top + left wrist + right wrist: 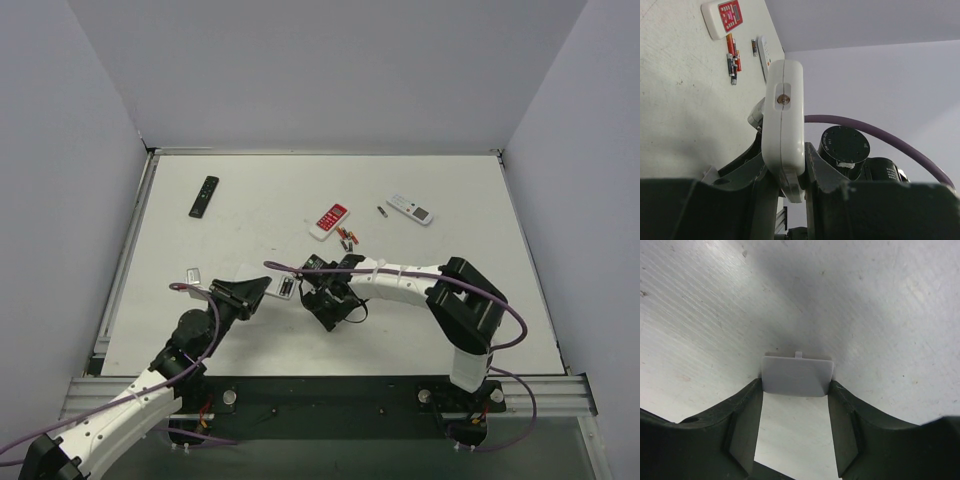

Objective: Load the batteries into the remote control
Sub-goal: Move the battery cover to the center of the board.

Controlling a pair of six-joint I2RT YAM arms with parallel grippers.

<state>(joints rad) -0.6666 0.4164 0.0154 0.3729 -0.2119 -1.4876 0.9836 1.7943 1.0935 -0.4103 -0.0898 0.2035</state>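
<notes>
At the far left of the table we see a slim black remote lying well back. Nearer to us, the left fingers are pressed onto the white remote control, pinching it edge-on. Just to its right, the right fingers pinch a small pale battery cover by its two side edges; we cannot tell whether it touches the table. Beyond them lies a red-and-white remote, with the batteries clustered just beside its near end. Further right a lone battery lies near a second white remote.
</notes>
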